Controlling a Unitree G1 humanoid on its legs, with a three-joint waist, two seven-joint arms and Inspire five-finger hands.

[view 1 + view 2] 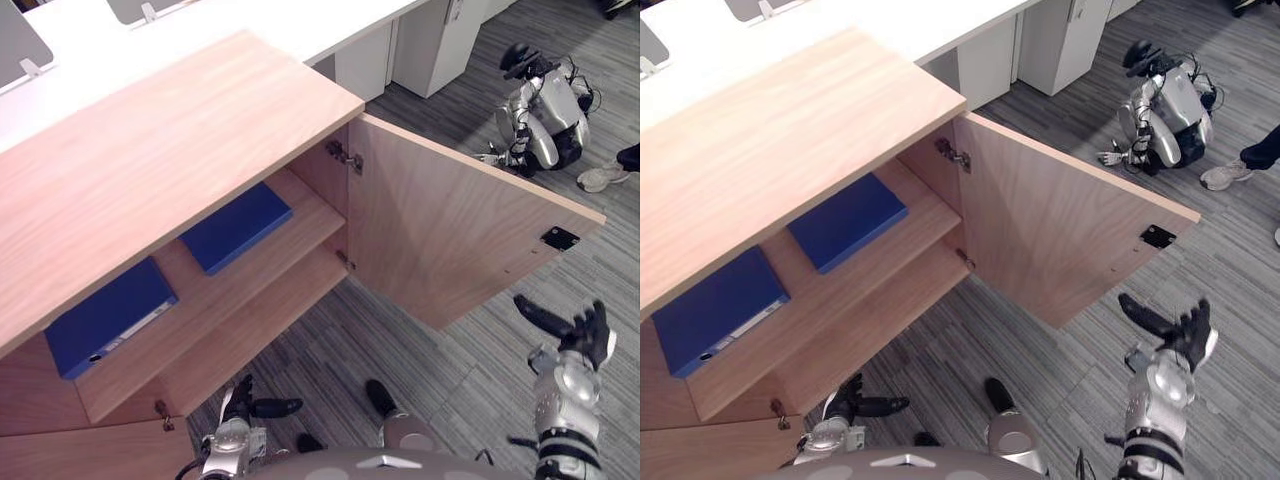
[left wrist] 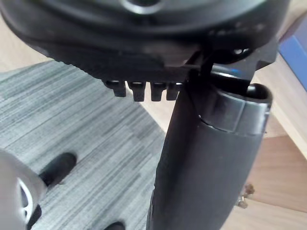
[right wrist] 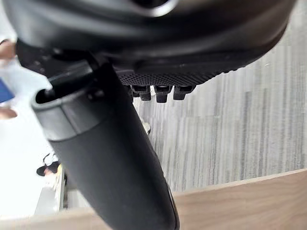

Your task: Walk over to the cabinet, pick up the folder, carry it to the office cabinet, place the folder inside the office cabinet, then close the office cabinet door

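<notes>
The wooden office cabinet [image 1: 170, 150] stands with its right door [image 1: 450, 230] swung wide. On its upper shelf lie two blue folders: one flat near the middle [image 1: 238, 226], another with a white spine label further left [image 1: 105, 318]. My left hand [image 1: 243, 398] hangs low in front of the cabinet's lower shelf, fingers straight, thumb out, holding nothing. A blue folder edge [image 2: 295, 52] shows past it in the left wrist view. My right hand [image 1: 582, 338] is open and empty over the carpet, right of the door's free edge.
Another grey robot [image 1: 540, 115] sits on the carpet at the back right, with a person's shoe [image 1: 603, 177] beside it. A white desk [image 1: 300, 30] runs behind the cabinet. The left door's inner face [image 1: 90, 450] shows at the lower left.
</notes>
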